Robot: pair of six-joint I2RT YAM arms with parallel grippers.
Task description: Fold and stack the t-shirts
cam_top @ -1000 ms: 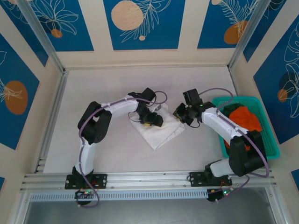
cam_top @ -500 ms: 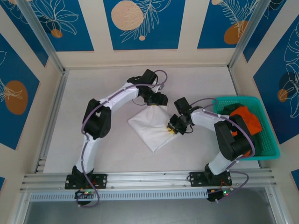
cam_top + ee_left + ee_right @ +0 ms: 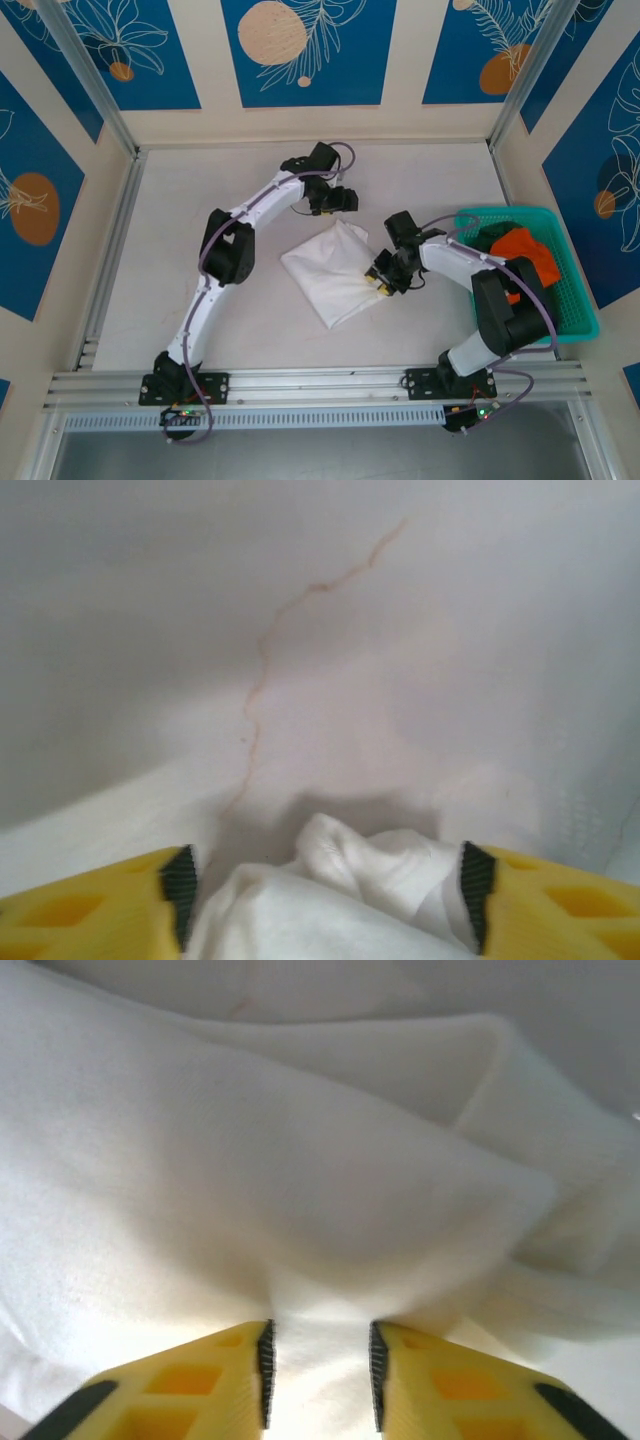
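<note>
Both grippers have shifted: the right one has slid out along the shirt's right edge, and the left has drawn back off the far corner. Nearest us, the right gripper point(image 3: 381, 284) sits low on the right-hand edge of the white t-shirt point(image 3: 330, 275). Its pads stand a narrow gap apart with cloth bulging into that gap, and we cannot tell whether it pinches or has let go. The shirt lies as a folded packet in the middle of the table point(image 3: 200, 220), turned cornerwise. Just past its far corner, the left gripper point(image 3: 347, 199) hangs with fingers wide apart and a rumple of white cloth loose between them. We judge this fold nearly finished and now being tidied. Next, the right gripper needs to clear the packet. It must then reach to the teal basket point(image 3: 578, 300) on the right for the orange t-shirt point(image 3: 528, 255), which lies beside the dark green t-shirt point(image 3: 490, 235).
</note>
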